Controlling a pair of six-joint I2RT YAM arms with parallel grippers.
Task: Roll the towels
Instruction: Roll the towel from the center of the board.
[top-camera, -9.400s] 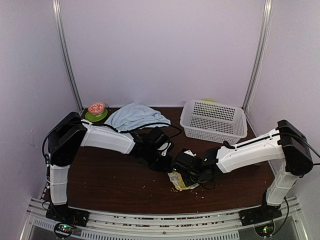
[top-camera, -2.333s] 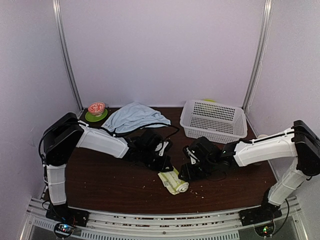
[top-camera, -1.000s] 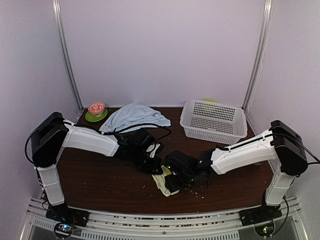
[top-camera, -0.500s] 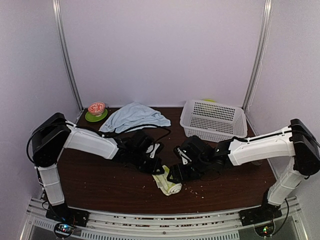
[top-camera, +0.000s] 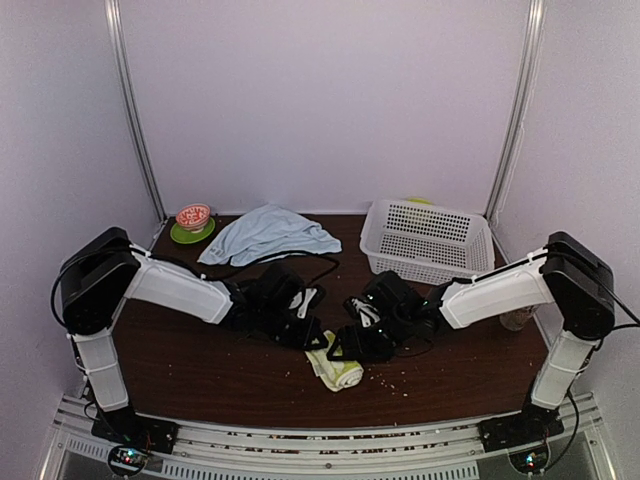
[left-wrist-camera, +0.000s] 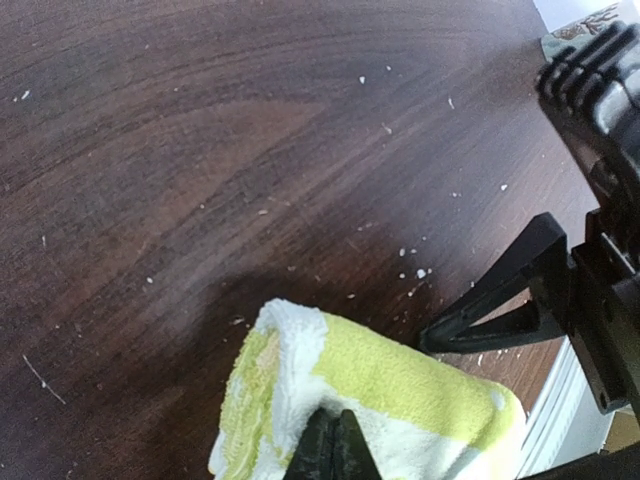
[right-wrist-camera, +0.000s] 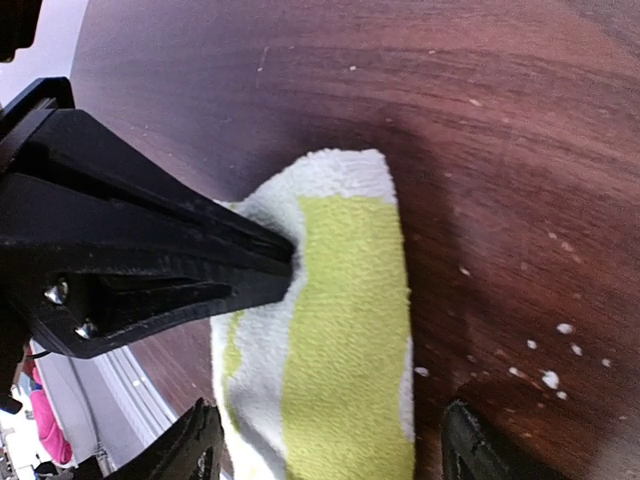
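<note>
The lime-green and white towel (top-camera: 336, 366) lies rolled up on the table near the front centre. My left gripper (top-camera: 318, 341) is shut, and its closed tips (left-wrist-camera: 333, 452) press against the roll's white band (left-wrist-camera: 300, 370). My right gripper (right-wrist-camera: 330, 455) is open, with one finger (right-wrist-camera: 196, 448) on each side of the roll (right-wrist-camera: 345, 340); it comes in from the right (top-camera: 345, 347). The left gripper's shut tips (right-wrist-camera: 285, 262) touch the roll's edge in the right wrist view. The pale-blue towel (top-camera: 266, 232) lies crumpled and unrolled at the back left.
A white perforated basket (top-camera: 428, 240) stands at the back right. A small red-patterned bowl (top-camera: 193, 215) sits on a green plate (top-camera: 187, 236) in the back left corner. Pale crumbs dot the dark wooden table (top-camera: 200, 365) around the roll.
Over the last second my right gripper opened and moved in over the roll, and now its jaws straddle it. The roll shifted a little. My left gripper stayed shut against it.
</note>
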